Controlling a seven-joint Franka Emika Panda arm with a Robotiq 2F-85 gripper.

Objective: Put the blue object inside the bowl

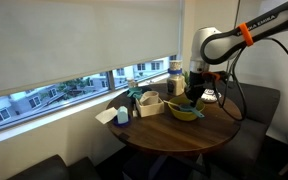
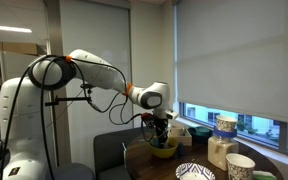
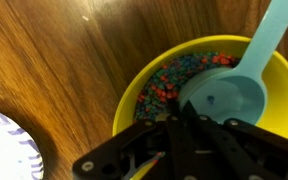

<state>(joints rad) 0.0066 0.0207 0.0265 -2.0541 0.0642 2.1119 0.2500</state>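
Reaching into the bowl with the spoon-like piece inside

In the wrist view the blue object (image 3: 227,92) lies in the yellow bowl (image 3: 132,100), its scoop on the coloured beads and its handle leaning over the far rim. The tool (image 3: 181,128) reaches down into the bowl, at the scoop's rim. Its fingers look drawn close together with the scoop's rim between them, though I cannot tell for sure. The grasping step looks under way. Next, a straight lift of the blue object clear of the bowl.
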